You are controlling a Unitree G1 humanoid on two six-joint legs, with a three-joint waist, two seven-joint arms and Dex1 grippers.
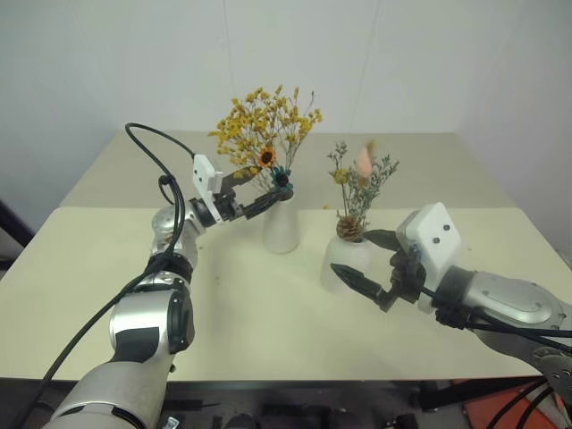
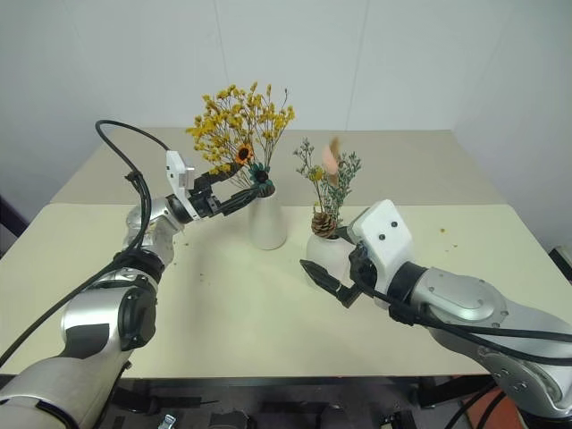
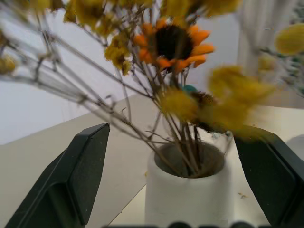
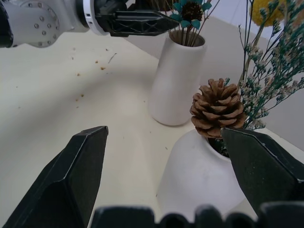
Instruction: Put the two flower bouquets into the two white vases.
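The left gripper [image 1: 268, 190] stood wide open at the mouth of the tall vase [image 1: 281, 225], one finger on each side of the stems and holding nothing. The yellow bouquet [image 1: 264, 128] stood upright in that vase, with an orange, dark-centred flower [image 3: 172, 43] and a teal one [image 4: 191, 10] low among its stems. The right gripper [image 1: 379, 264] was also wide open and empty, its fingers to either side of the squat vase [image 2: 329, 256] without gripping it. The small bouquet [image 1: 359, 183] sat in that vase, its brown cone [image 4: 218, 109] resting at the neck and the pink plume [image 1: 365, 159] at the top. Both vases stood near each other on the pale desk [image 1: 250, 313], the tall one farther back. Small crumbs [image 4: 89, 72] lay scattered on the desk.
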